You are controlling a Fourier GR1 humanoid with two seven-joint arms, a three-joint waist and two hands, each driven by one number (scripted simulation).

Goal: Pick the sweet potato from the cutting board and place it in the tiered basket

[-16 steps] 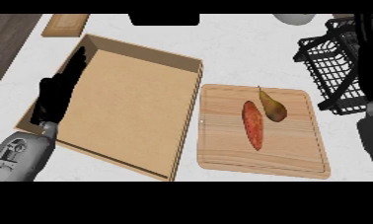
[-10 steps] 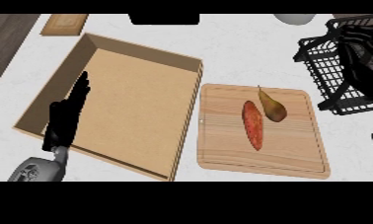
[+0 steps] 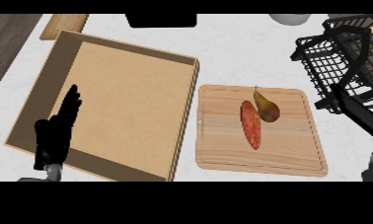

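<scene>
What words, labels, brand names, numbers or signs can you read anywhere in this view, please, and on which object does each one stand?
There are none to read. The cutting board, the sweet potato, the pear, the wooden tray and the tiered basket all show plain surfaces, with no lettering, label, number or sign on them.

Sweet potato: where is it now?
Head view, right of centre: the sweet potato lies on the cutting board, left of the pear, with the tiered basket further right.
</scene>
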